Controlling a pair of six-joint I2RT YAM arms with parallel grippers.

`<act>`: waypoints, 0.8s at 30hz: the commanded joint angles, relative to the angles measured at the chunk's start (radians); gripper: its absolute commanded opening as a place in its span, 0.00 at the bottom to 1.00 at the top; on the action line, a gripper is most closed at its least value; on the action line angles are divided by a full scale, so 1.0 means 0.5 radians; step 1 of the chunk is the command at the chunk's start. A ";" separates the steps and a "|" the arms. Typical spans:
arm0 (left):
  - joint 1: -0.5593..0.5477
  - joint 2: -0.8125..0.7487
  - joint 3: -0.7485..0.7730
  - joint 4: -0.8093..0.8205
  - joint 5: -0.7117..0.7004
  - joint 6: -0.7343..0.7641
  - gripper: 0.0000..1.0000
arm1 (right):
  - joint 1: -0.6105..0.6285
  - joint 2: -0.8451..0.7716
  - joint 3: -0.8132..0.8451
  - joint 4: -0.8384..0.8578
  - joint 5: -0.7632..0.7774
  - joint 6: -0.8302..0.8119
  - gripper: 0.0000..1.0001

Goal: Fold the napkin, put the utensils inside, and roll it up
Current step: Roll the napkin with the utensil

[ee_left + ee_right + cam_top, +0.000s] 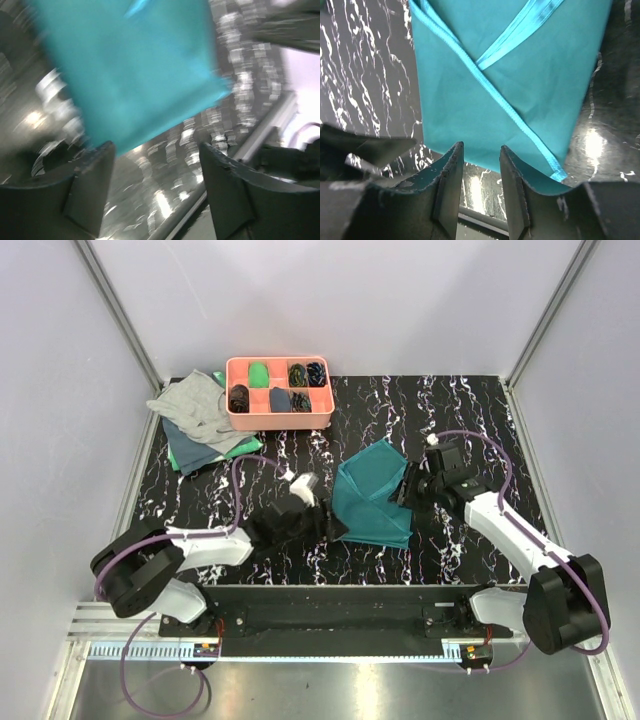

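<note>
table [480,420]: black marble | napkin [365,502] centre | tray [280,423], cloths [198,412] far-left, apparently stacked

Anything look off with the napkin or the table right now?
Yes: the teal napkin near the middle of the table is folded askew. In the right wrist view its hemmed edges cross diagonally instead of lining up, and from above its outline is uneven and many-sided. Nothing looks spilled or damaged.

Left wrist view blurs the napkin [135,70].
</note>
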 commanded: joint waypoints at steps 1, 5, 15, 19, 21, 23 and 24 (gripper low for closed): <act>0.035 -0.102 -0.135 -0.097 -0.164 -0.251 0.68 | -0.002 -0.006 -0.030 0.191 -0.190 -0.014 0.43; 0.035 -0.108 -0.230 -0.027 -0.246 -0.343 0.66 | 0.011 0.009 -0.049 0.204 -0.203 -0.029 0.43; 0.068 0.201 -0.233 0.295 -0.115 -0.426 0.52 | 0.057 0.046 -0.067 0.225 -0.190 -0.041 0.41; 0.069 0.257 -0.227 0.317 -0.127 -0.442 0.49 | 0.063 0.049 -0.064 0.228 -0.190 -0.050 0.40; 0.072 0.272 -0.224 0.314 -0.142 -0.442 0.46 | 0.066 0.049 -0.064 0.228 -0.187 -0.050 0.40; 0.075 0.285 -0.227 0.308 -0.157 -0.445 0.42 | 0.084 0.052 -0.058 0.228 -0.184 -0.069 0.40; 0.075 0.288 -0.230 0.311 -0.161 -0.451 0.41 | 0.094 0.058 -0.052 0.228 -0.175 -0.096 0.40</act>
